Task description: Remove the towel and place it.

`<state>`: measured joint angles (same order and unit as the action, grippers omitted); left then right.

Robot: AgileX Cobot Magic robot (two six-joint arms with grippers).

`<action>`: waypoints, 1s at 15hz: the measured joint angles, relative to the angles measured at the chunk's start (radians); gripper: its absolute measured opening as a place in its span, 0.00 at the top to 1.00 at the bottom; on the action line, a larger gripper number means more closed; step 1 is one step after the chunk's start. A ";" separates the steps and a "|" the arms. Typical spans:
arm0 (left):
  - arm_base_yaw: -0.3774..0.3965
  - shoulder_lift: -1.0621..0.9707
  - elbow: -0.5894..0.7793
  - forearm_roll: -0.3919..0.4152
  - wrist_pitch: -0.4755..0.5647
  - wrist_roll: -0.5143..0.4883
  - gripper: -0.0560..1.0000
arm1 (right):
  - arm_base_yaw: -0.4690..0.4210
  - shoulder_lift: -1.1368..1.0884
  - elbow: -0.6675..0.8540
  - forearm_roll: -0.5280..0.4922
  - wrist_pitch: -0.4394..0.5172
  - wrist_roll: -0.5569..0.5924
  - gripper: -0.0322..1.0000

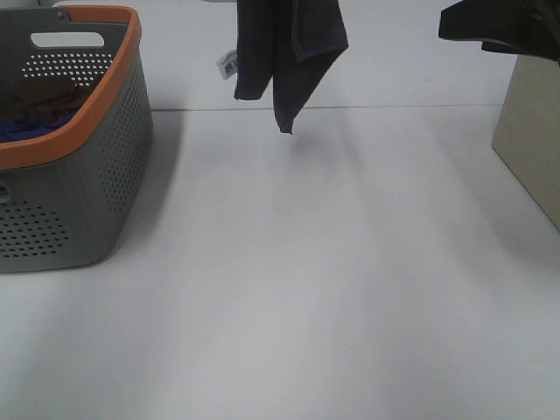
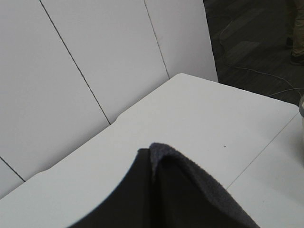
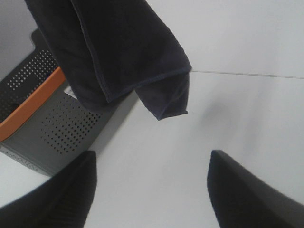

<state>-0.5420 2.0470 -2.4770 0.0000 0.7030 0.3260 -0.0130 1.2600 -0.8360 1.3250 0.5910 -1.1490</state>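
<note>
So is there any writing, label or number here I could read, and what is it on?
No readable text anywhere.
The white tag on the towel carries dark print, too small and blurred to read.
The basket shows no lettering.

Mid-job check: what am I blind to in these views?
- What holds the towel: cut off by the top edge in the exterior view; covered by cloth in the left wrist view.
- Cloths in the basket: mostly hidden by its wall.
- The towel's tag print: too small.
</note>
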 joint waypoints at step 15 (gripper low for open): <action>-0.014 0.025 0.000 0.014 -0.001 -0.003 0.95 | 0.415 0.218 -0.117 0.342 -0.377 -0.299 0.40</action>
<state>-0.5560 2.0720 -2.4770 0.0140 0.7020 0.3230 0.4020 1.4780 -0.9530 1.6670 0.2140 -1.4480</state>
